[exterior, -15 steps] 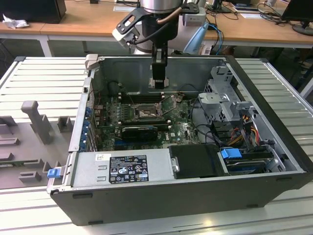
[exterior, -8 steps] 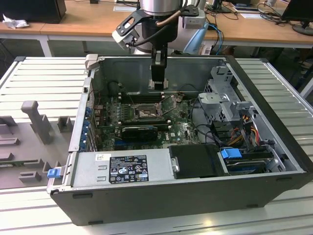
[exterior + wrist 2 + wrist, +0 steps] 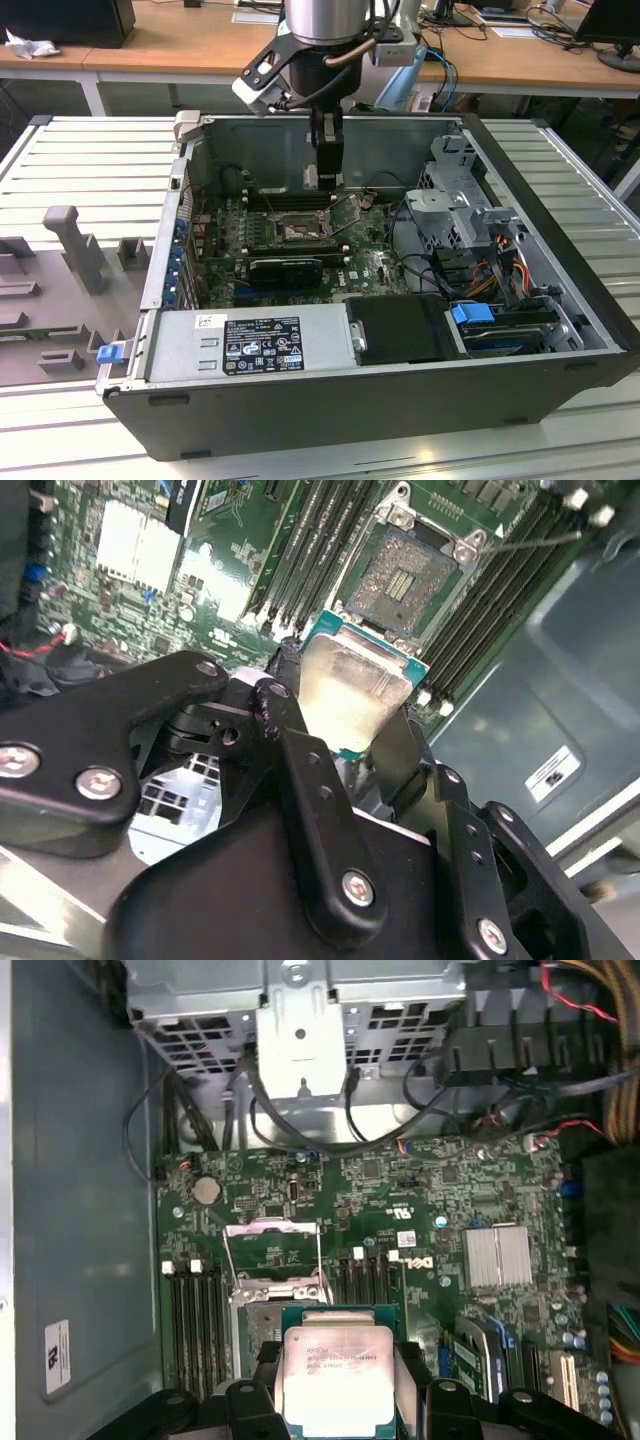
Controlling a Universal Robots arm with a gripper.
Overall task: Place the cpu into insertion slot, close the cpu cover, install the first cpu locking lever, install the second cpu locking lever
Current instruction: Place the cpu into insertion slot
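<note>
Exterior view, from its left: on the worktop [image 3: 80, 150] the open computer case [image 3: 330, 400] holds the bare insertion slot [image 3: 298, 230], and the tool [image 3: 325, 182] hangs just above it, slightly to the right. In the second wrist view the tool is clamped on the cpu [image 3: 350, 695] by two opposite edges, short of the socket. In the first wrist view the cpu cover [image 3: 272, 1250] stands raised. The placing step is in hand, I judge; seating calls for squaring chip to socket.
</note>
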